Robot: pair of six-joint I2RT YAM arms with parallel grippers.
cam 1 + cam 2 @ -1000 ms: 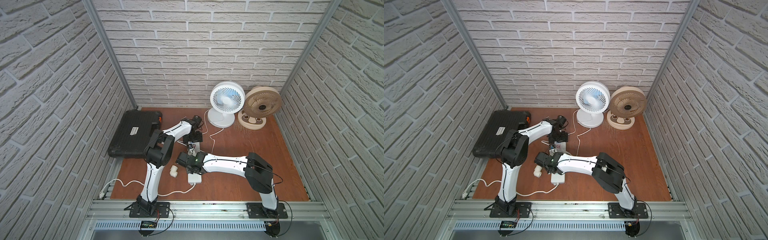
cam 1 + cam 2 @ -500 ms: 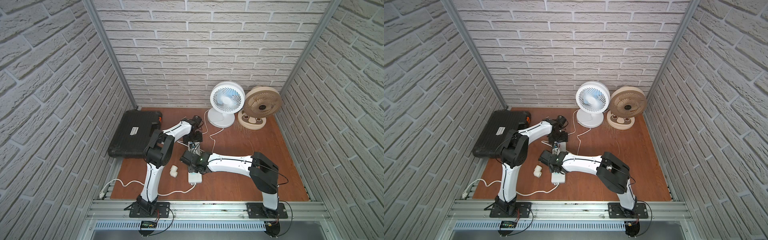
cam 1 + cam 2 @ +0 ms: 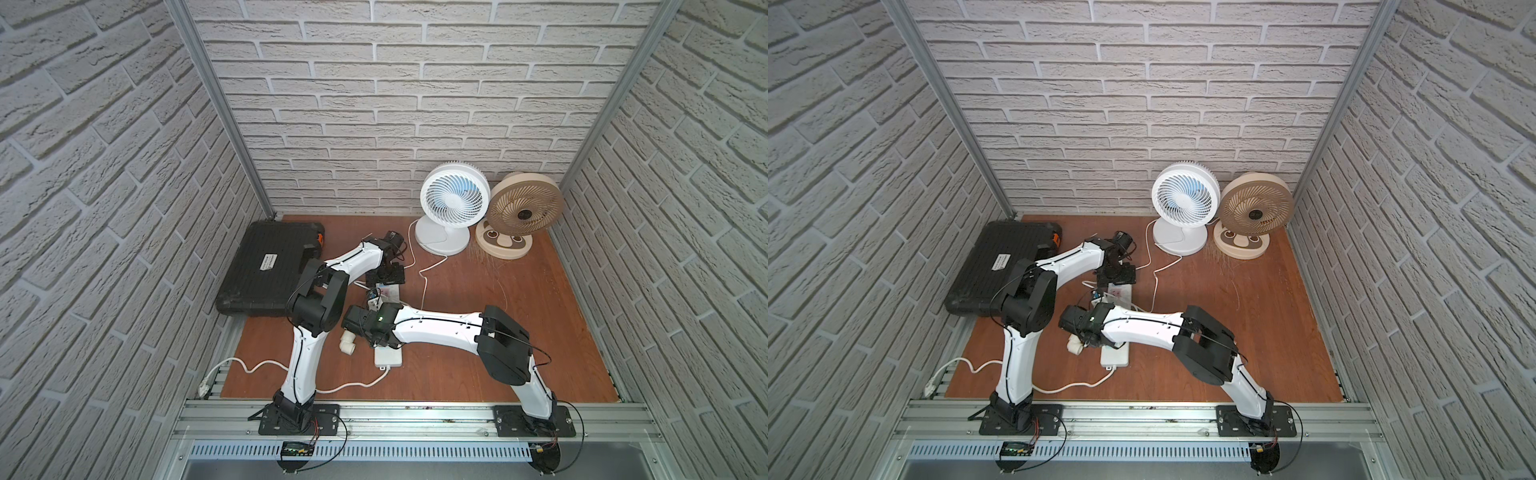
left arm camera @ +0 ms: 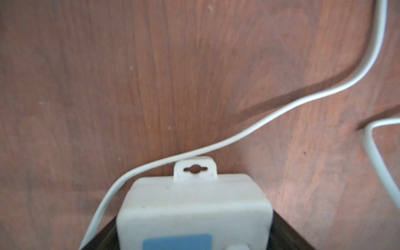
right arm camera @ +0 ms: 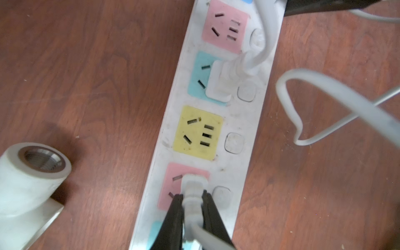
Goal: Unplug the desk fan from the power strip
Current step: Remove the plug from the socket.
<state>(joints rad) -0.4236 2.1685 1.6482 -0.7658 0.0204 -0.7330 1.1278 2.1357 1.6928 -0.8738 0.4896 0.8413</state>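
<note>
Power strip (image 5: 201, 138) lies flat on the floor. Right gripper (image 5: 192, 200) is clamped on a white plug (image 5: 194, 186) seated in the pink socket. Left gripper state cannot be determined.

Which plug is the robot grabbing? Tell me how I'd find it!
Find the long white power strip lying on the brown wooden floor, with its row of coloured squares. Two white plugs sit in it: one in a blue square, one in a pink square. The one you want is the plug in the pink square next to the yellow one, pinched between the black fingers of the right gripper.
</note>
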